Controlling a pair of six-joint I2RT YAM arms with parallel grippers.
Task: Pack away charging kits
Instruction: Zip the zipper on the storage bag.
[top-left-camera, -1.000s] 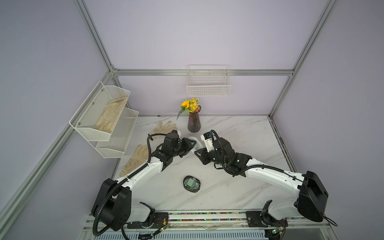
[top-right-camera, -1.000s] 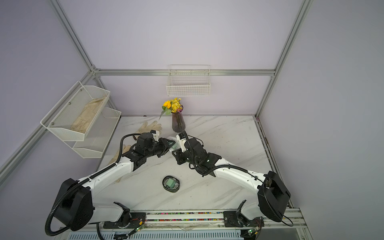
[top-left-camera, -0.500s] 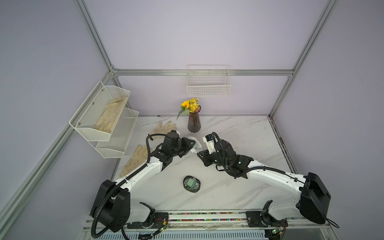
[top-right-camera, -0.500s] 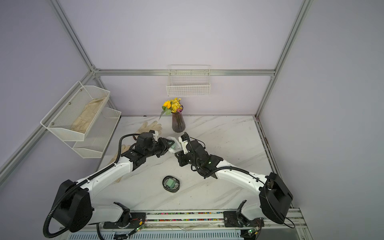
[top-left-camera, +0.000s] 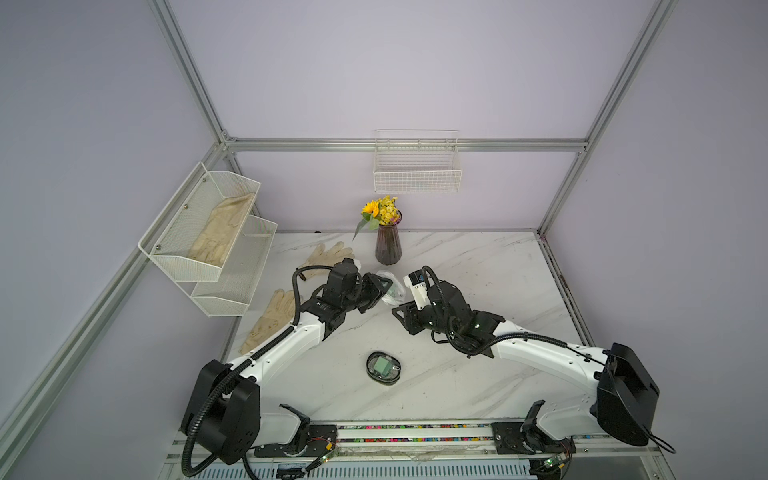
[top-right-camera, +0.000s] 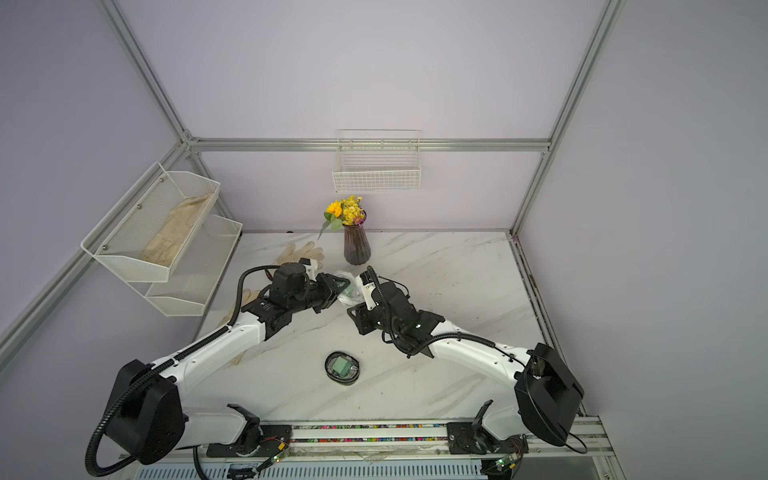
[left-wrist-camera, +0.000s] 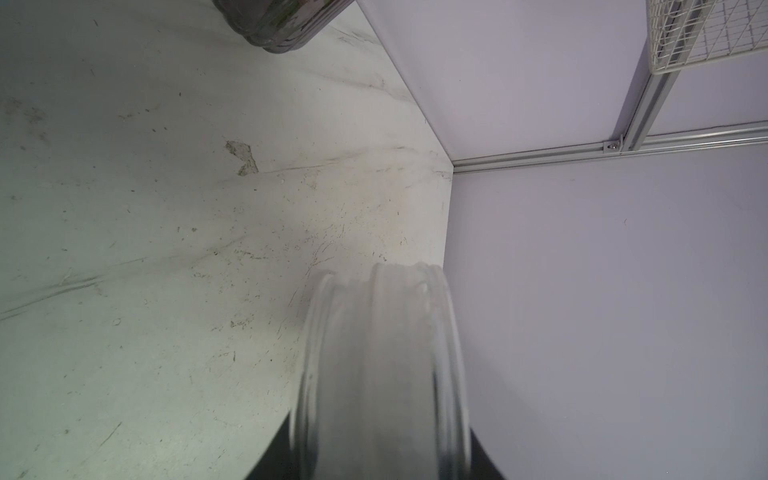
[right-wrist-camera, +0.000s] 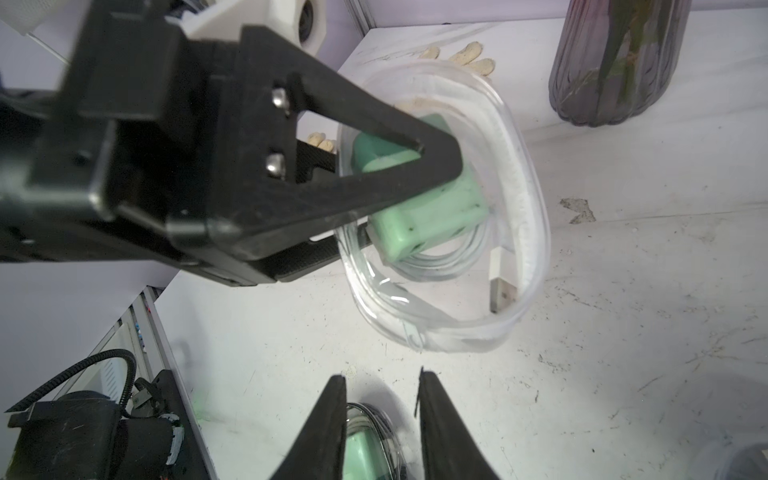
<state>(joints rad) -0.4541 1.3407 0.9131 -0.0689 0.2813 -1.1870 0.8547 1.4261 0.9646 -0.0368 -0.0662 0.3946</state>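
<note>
While left tool (top-left-camera: 385, 287) grips clear case (right-wrist-camera: 519, 199) | inside: green charger (right-wrist-camera: 432, 216), cable (right-wrist-camera: 440, 266)

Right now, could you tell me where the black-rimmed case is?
In both top views the black-rimmed case lies on the table towards its front edge, between the left arm and the right arm, touching neither.

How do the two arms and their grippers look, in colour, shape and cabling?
Both the left arm and right arm have white links and black joint housings. A black corrugated hose runs along the left; thinner black cables loop by the right wrist, near a green light. The left gripper and right gripper have black, triangular fingers.
</note>
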